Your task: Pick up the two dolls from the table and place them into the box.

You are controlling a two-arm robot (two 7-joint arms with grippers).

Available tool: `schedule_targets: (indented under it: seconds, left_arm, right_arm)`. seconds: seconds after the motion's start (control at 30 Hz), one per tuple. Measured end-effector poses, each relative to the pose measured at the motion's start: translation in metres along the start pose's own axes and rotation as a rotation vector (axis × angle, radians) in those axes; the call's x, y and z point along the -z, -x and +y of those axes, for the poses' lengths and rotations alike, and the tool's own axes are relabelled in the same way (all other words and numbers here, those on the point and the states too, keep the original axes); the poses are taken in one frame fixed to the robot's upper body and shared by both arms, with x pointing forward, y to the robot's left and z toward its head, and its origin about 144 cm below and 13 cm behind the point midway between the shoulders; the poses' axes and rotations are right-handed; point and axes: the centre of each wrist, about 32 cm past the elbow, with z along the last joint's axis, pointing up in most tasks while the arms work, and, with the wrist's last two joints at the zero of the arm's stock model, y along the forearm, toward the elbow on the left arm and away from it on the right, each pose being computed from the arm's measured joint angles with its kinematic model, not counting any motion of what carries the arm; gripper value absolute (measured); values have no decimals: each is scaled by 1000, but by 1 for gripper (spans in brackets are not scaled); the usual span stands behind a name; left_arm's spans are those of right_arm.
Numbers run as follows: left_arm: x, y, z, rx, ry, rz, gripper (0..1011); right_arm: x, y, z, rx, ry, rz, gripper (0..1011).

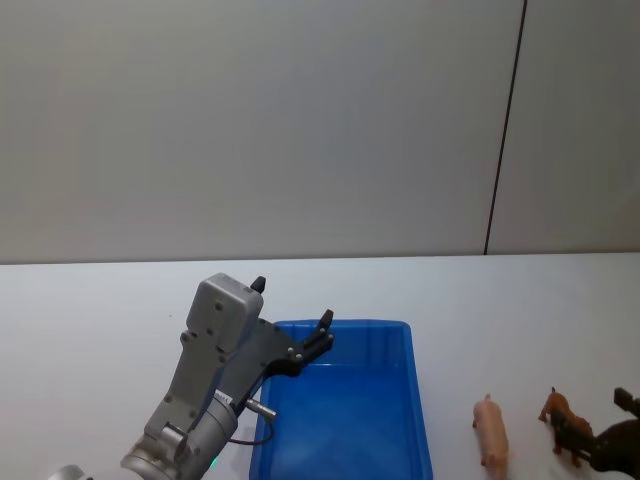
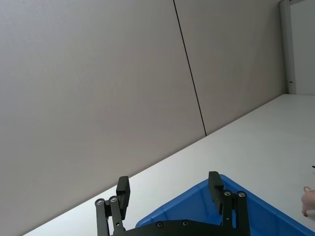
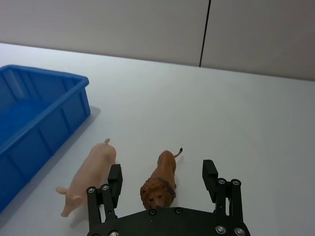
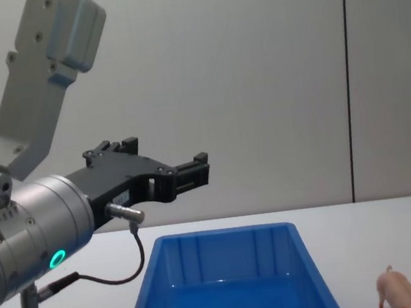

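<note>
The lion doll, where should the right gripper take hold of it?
Across its flanks, just behind the mane, coming from the head end: the lion doll stands upright, its narrow body between the right gripper's open fingers. The pig stands close beside it.

No legible text or markings anywhere.
</note>
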Motion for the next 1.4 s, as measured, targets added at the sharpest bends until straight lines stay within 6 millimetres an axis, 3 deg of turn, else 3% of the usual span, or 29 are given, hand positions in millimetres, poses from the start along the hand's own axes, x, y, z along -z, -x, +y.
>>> schedule_targets:
  seconds: [0.2, 0.37, 0.73, 0.8, 0.87, 1.2, 1.4]
  left_arm:
    - [0, 0, 0, 0, 0, 0, 1003]
    - [0, 0, 0, 0, 0, 0, 1003]
    - [0, 0, 0, 0, 0, 0, 1003]
    - [0, 0, 0, 0, 0, 0, 1003]
    - [0, 0, 0, 0, 0, 0, 1003]
    - [0, 0, 0, 0, 0, 0, 1003]
    - [0, 0, 0, 0, 0, 0, 1003]
  right_arm:
    - [5, -3, 3, -12, 39, 10, 1001]
    - [9, -5, 6, -21, 59, 19, 903]
    - [15, -9, 15, -42, 95, 41, 565]
    - [15, -10, 16, -44, 98, 43, 546]
    - [15, -10, 17, -45, 98, 46, 453]
    - [12, -11, 20, -52, 62, 41, 435]
    - [-2, -10, 23, -76, -9, 17, 435]
